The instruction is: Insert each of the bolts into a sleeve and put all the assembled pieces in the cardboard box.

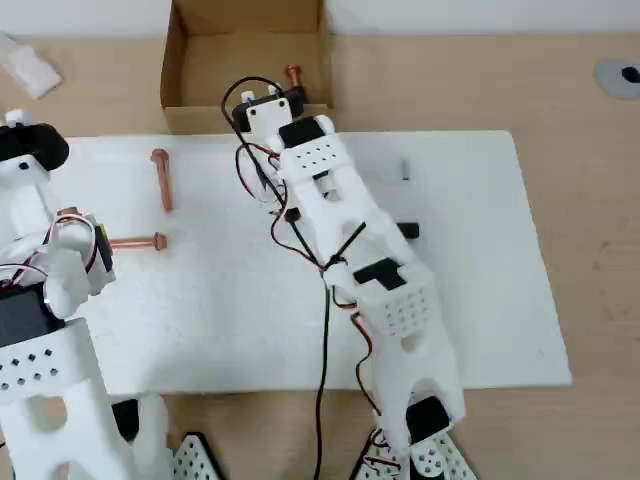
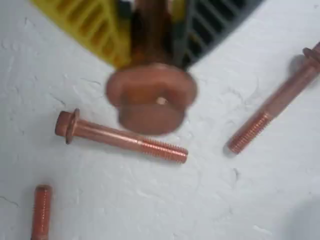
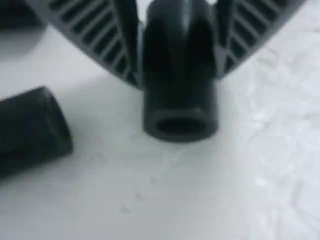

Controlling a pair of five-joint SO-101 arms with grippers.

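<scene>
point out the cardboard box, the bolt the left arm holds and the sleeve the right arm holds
cardboard box (image 1: 172, 65), high view, its left wall
held bolt (image 2: 151, 97), left wrist view, its flanged head
held sleeve (image 3: 180, 95), right wrist view, side above its opening

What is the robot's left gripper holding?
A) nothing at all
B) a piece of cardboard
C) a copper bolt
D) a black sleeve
C: in the left wrist view the left gripper is shut on a copper bolt, with the bolt's head towards the camera, above loose bolts lying on the white mat.
</scene>
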